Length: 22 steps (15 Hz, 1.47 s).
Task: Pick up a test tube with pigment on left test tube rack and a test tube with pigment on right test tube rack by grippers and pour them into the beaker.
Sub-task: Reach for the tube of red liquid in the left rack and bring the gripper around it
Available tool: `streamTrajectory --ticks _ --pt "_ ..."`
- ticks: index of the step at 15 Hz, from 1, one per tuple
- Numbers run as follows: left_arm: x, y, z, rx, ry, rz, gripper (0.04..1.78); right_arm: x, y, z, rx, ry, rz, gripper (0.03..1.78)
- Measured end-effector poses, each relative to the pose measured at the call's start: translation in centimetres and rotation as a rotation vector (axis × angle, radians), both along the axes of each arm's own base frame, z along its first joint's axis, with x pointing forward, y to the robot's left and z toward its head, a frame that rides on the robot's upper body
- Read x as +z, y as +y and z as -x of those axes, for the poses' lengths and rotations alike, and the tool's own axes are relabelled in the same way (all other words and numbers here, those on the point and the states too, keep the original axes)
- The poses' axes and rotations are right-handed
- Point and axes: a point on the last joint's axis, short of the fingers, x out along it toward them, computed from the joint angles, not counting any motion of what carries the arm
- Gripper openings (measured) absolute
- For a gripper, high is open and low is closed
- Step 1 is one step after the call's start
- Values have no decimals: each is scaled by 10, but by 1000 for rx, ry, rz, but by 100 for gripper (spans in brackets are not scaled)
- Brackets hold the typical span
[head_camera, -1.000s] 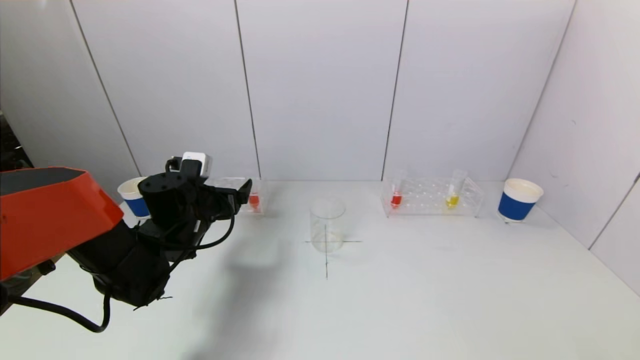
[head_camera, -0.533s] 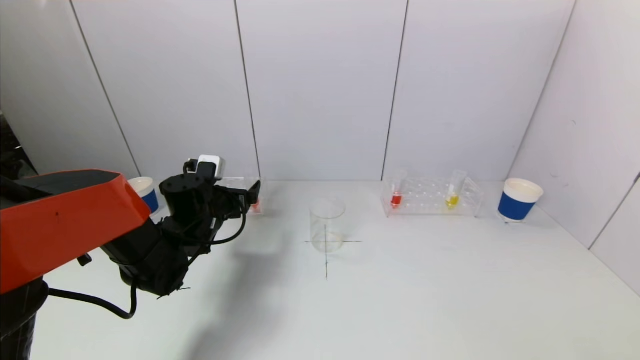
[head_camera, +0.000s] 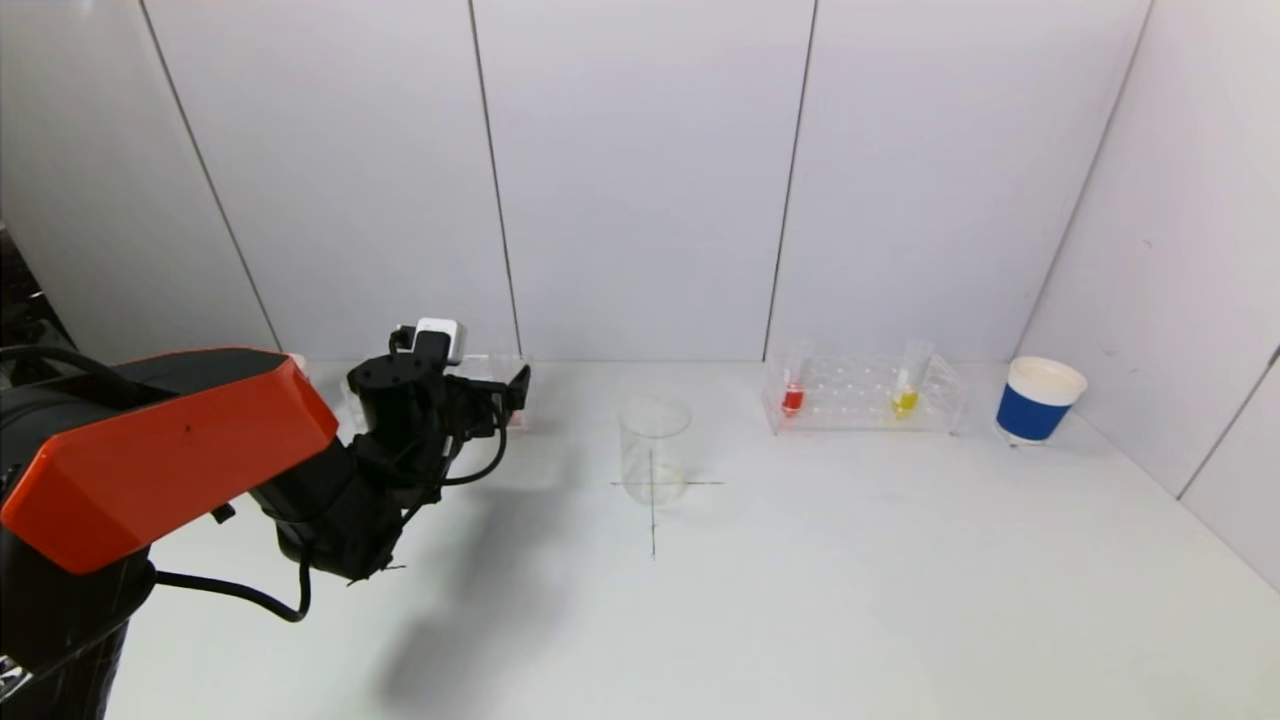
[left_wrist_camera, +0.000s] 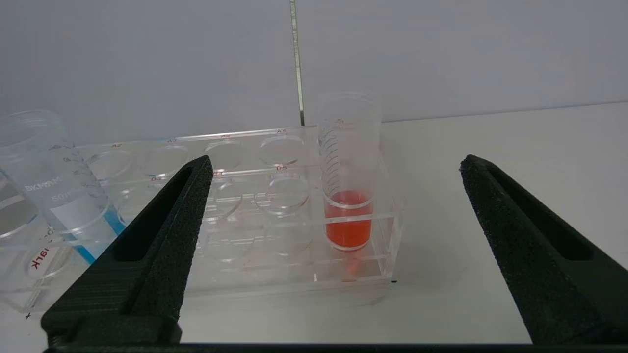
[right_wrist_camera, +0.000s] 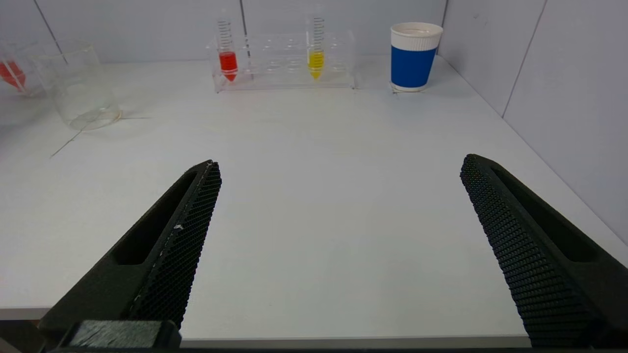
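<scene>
My left gripper (head_camera: 503,393) is open and level with the right end of the clear left rack (head_camera: 478,366). In the left wrist view the gripper (left_wrist_camera: 336,162) has its fingers wide apart, short of the rack (left_wrist_camera: 245,289). The tube with orange-red pigment (left_wrist_camera: 349,196) stands upright in the rack's end hole, centred between the fingers. A tube with blue liquid (left_wrist_camera: 64,196) stands at the other end. The empty glass beaker (head_camera: 654,450) sits mid-table. The right rack (head_camera: 850,385) holds a red tube (head_camera: 793,397) and a yellow tube (head_camera: 905,398). My right gripper (right_wrist_camera: 341,164) is open and empty above the table's front edge.
A blue-and-white paper cup (head_camera: 1038,400) stands right of the right rack, near the side wall. The left arm's orange link (head_camera: 170,440) and black wrist cover the table's left part. A pencilled cross (head_camera: 653,510) marks the beaker's spot. The back wall is close behind both racks.
My left arm has moved forward and to the right, toward the left rack. It now hides the orange-red tube and the left paper cup in the head view.
</scene>
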Motion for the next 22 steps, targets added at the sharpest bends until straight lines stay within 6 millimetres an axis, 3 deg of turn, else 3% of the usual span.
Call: streamTrajectory --ticks 11,22 --pt "-1 -4 -20 6 -3 0 176 0 0 0 0 0 0 177" --pt "-7 -3 -27 13 12 -8 176 0 0 0 0 0 0 177"
